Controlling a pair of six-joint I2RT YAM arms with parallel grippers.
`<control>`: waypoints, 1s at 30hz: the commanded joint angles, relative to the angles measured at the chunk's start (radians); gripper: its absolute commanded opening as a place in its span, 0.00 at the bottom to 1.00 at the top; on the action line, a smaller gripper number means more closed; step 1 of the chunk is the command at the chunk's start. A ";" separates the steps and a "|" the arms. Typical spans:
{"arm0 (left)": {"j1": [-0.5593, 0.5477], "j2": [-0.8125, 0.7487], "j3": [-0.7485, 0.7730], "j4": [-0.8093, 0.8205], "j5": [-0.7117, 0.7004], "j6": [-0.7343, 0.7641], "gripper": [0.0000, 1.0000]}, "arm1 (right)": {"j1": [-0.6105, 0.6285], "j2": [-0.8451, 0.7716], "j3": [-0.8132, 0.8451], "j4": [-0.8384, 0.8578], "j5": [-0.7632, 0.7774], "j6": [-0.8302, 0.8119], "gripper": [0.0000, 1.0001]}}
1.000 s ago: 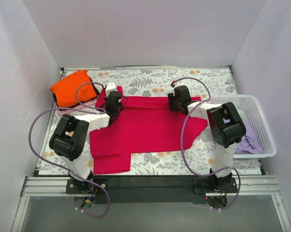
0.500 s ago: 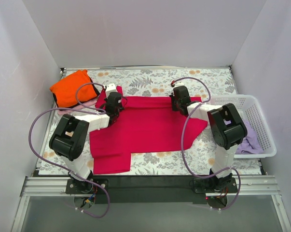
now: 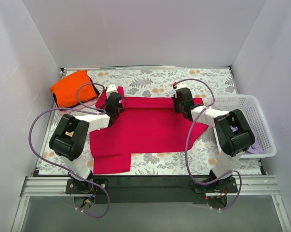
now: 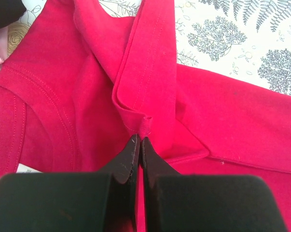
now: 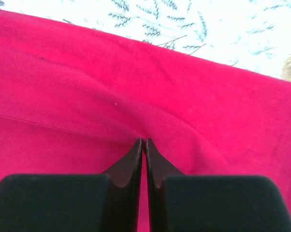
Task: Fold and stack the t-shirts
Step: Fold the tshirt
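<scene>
Wrist views show left jaws and right jaws pinched shut on the crimson shirt (image 3: 150,125) at its far edge; we should lift together, keep it taut, fold evenly.

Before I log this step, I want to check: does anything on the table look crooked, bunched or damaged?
Only one thing: the crimson-magenta cloth t-shirt does not lie flat. By the left gripper, a hemmed strip is folded over itself and puckered. No tear or spill is visible, and the cloth at the right gripper lies nearly smooth.
</scene>
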 commanded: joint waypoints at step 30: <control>0.003 -0.052 -0.028 -0.022 0.029 -0.007 0.00 | -0.108 -0.132 -0.082 -0.214 0.336 0.083 0.51</control>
